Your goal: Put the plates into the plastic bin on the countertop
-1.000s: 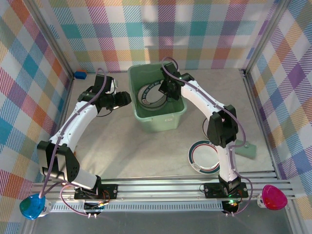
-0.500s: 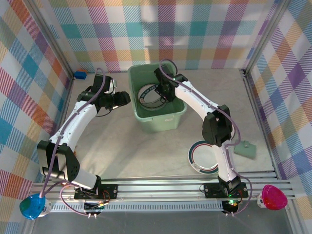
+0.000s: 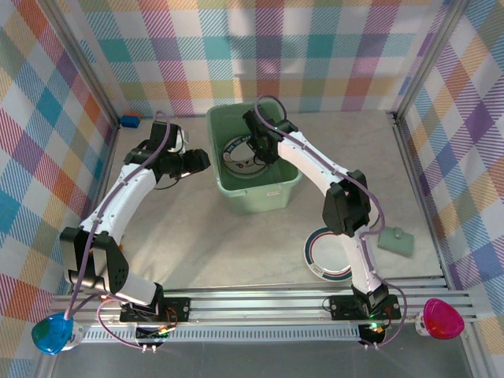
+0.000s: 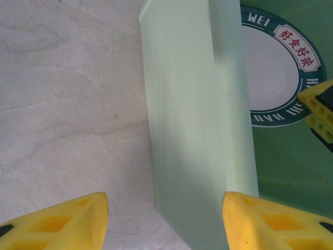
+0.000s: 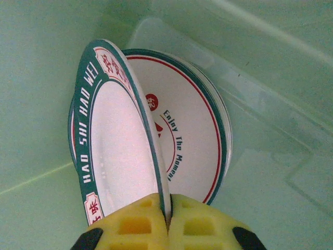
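Held plate: we see it on edge, tilted, inside the bin, leaning over the flat plates on the bottom.
Right gripper: pinched shut on its rim; it has swung further left within the bin.
Left gripper: jaws apart, empty just outside the bin, unmoved.
Meaning: we judge release is close; another plate waits on the countertop.
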Controlling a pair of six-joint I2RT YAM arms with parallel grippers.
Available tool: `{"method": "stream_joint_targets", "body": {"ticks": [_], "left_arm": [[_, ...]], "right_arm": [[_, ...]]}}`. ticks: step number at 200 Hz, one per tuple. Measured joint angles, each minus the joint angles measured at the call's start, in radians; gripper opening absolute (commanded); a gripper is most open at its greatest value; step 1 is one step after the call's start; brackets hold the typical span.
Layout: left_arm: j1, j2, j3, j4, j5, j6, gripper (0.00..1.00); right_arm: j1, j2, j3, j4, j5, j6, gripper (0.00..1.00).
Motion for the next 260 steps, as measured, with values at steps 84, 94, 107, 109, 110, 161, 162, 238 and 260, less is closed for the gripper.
{"method": "stream_joint_targets", "body": {"ticks": [84,94,107,109,110,161,162,238,260], "left_arm": [[0.000,-0.051,-0.002,0.000,0.006,0.005,0.60],[0.000,-0.055,-0.005,0.000,0.006,0.004,0.60],[0.000,-0.056,-0.006,0.000,0.006,0.005,0.60],[0.000,-0.056,-0.006,0.000,0.006,0.004,0.60],[0.000,-0.056,-0.006,0.000,0.006,0.004,0.60],[0.000,-0.062,-0.031,0.000,0.006,0.004,0.60],[0.000,-0.063,-0.031,0.000,0.006,0.004,0.60],[0.003,-0.083,-0.045,0.000,0.006,0.004,0.60],[0.003,-0.083,-0.045,0.000,0.006,0.004,0.60]], "right_arm": [[0.056,0.049,0.069,-0.080,0.081,0.037,0.00],[0.067,0.050,0.075,-0.088,0.106,0.035,0.00],[0.076,0.050,0.087,-0.094,0.131,0.032,0.00],[0.077,0.050,0.089,-0.094,0.134,0.032,0.00],[0.078,0.050,0.090,-0.095,0.135,0.032,0.00],[0.084,0.050,0.095,-0.099,0.146,0.069,0.00],[0.084,0.050,0.095,-0.099,0.145,0.072,0.00],[0.085,0.083,0.094,-0.120,0.133,0.209,0.07],[0.086,0.085,0.094,-0.109,0.137,0.221,0.09]]}}
